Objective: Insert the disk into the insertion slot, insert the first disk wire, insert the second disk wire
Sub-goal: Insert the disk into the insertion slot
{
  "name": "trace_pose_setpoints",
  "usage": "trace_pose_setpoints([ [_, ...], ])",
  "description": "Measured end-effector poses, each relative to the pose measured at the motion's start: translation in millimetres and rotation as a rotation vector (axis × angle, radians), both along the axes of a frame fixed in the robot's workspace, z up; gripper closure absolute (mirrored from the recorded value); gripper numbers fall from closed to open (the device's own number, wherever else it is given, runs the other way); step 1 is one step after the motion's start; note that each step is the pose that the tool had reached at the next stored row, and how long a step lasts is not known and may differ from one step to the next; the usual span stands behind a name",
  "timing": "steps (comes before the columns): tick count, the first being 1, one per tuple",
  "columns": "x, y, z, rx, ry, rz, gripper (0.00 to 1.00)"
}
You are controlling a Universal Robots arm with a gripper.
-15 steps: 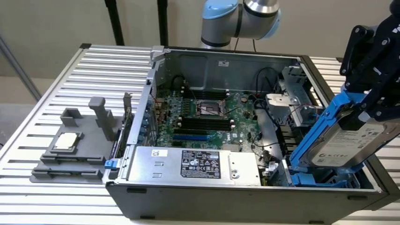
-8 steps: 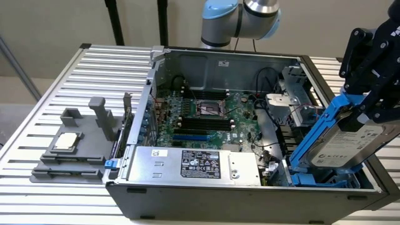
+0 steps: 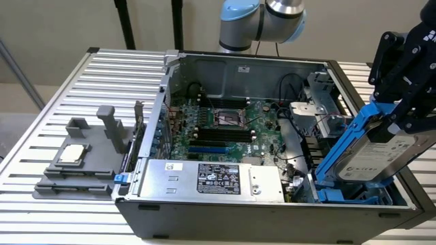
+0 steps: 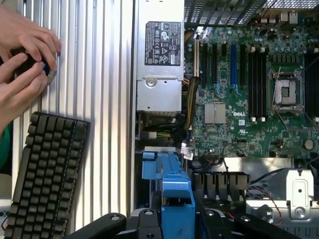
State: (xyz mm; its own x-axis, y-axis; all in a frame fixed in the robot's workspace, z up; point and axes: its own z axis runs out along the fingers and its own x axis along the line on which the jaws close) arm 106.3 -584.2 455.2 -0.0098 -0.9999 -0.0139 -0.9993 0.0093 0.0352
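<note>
1 of 3 steps is in hand, as I judge it: seating the disk. I cannot make out either disk wire.

- 1 gripper (image 3: 401, 118), at 3 o'clock in the exterior view. Its black fingers are clamped on the upper end of the disk (image 3: 381, 153).
- 1 disk, grey with a white label and a blue carrier frame. It is tilted, with the upper end leaning toward 1 o'clock and the lower end down at the insertion slot (image 3: 344, 195). It does not lie flat in the bay.
- 1 insertion slot, blue-railed, at 4 o'clock inside the computer case (image 3: 272, 217) and at 3 o'clock of the power-supply box (image 3: 211, 178).
- 1 motherboard (image 3: 225, 127), mid-case.
- 1 keyboard (image 4: 45, 169) lies on the ribbed table outside the case, with a person's hands (image 4: 30, 42) near it.

Requirement, as I judge it: the raised end must come down so the carrier meets the rails squarely under a firm grip. Cables beside the bay could snag.
</note>
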Motion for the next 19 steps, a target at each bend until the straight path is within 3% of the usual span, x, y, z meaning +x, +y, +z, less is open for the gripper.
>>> trace_pose_setpoints([
  [15,1.1,0.1,-5.5,0.0156,-0.0013,0.032,0.68],
  [19,1.2,-0.2,-6.4,0.0234,-0.0014,0.033,0.68],
])
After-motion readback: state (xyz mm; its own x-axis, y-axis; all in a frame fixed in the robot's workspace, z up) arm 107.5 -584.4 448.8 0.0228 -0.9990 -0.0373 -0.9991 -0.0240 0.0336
